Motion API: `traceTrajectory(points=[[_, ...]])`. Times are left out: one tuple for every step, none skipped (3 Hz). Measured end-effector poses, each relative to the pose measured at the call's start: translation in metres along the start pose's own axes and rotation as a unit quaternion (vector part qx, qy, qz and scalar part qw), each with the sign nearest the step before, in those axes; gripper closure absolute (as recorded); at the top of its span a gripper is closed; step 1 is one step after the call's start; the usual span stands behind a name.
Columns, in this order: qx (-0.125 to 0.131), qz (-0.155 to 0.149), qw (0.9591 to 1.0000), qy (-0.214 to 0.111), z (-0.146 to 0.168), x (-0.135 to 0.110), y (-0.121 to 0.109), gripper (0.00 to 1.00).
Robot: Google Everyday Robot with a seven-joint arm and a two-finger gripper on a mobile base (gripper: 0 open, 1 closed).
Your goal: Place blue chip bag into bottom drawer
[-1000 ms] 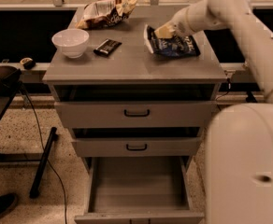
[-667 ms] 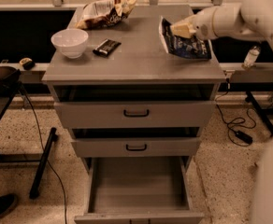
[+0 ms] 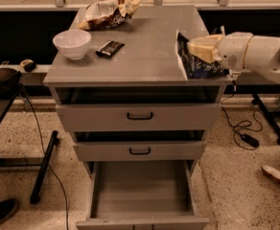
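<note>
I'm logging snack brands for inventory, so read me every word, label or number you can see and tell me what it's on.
Nothing here is legible enough to quote.
blue chip bag, gripped by the claw at the cabinet top's right edge: white lettering, too blurred to read.
brown-and-white chip bag: lettering, too blurred to read.
black bar wrapper: pale marks, too small to read.
bottom drawer: no text.

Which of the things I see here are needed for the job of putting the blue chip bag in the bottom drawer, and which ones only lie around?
Needed: blue chip bag, gripped by the claw at the right edge of the cabinet top; bottom drawer, pulled open.
Lying about: white bowl, black bar wrapper, brown-and-white chip bag, all on the cabinet top.
</note>
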State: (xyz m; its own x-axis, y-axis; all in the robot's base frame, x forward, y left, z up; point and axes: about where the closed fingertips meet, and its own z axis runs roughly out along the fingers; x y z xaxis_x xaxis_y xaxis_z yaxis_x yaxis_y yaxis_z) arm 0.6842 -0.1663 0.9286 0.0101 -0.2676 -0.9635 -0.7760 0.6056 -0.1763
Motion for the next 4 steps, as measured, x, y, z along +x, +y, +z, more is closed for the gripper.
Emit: traceTrajectory(points=[[-0.064, -0.016, 0.9978, -0.007, -0.014, 0.028, 0.072, 1.0], [-0.08, -0.019, 0.9966, -0.005, -0.014, 0.036, 0.088, 1.0], [-0.08, -0.019, 0.9966, -0.005, -0.014, 0.036, 0.088, 1.0], [-0.073, 0.012, 0.9972, -0.001, -0.005, 0.057, 0.109, 1.0]])
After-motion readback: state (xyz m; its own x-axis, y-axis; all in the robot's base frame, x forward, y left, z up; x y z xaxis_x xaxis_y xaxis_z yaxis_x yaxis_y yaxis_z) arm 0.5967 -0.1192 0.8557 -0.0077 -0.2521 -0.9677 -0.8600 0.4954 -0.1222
